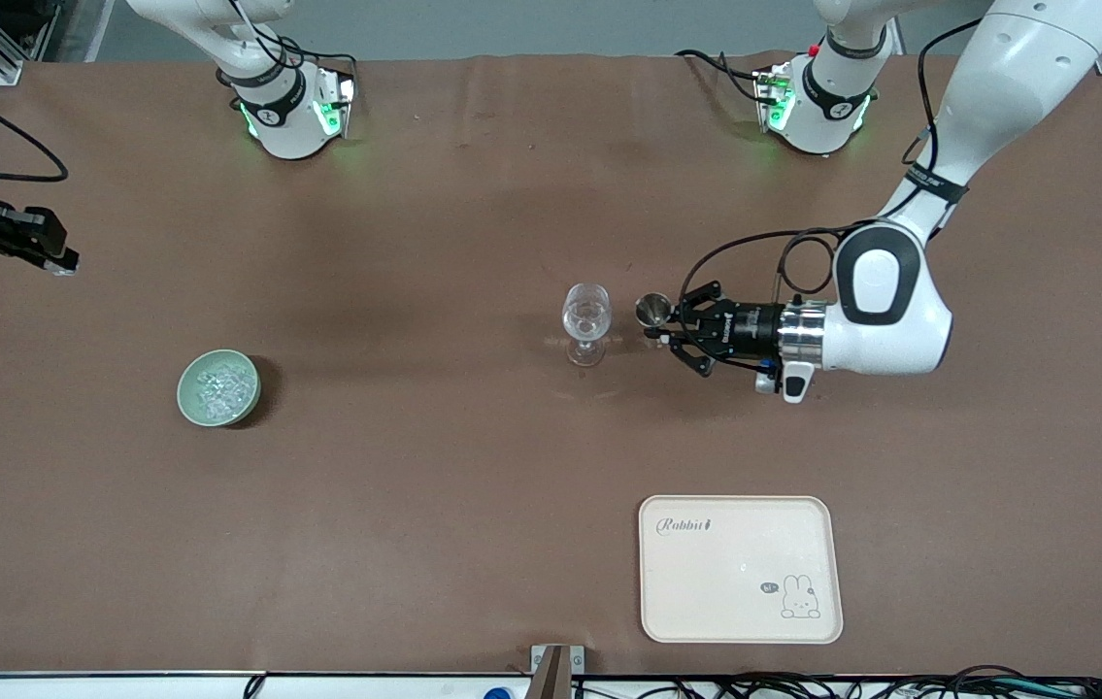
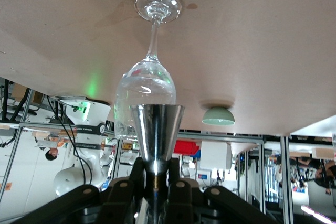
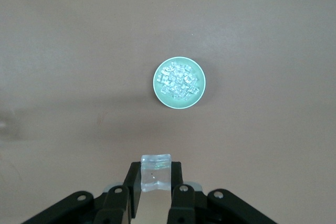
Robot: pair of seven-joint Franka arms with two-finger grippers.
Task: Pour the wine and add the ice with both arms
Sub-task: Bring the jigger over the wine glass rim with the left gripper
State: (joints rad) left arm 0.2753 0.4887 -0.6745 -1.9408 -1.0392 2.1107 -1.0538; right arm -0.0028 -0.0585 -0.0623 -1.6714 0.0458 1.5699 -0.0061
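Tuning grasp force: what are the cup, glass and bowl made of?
Cup: looks like polished metal, mirror-like silver cone. Glass: clear glass, see-through with sharp highlights. Bowl: probably glazed ceramic, smooth pale green, though plastic is possible.

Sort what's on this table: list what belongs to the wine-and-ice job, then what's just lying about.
In the job:
- wine glass
- metal measuring cup, held tipped at the glass by the left claw
- green bowl of ice
- single ice cube, held in the right claw

Lying about:
- cream rabbit tray, nearer the front camera
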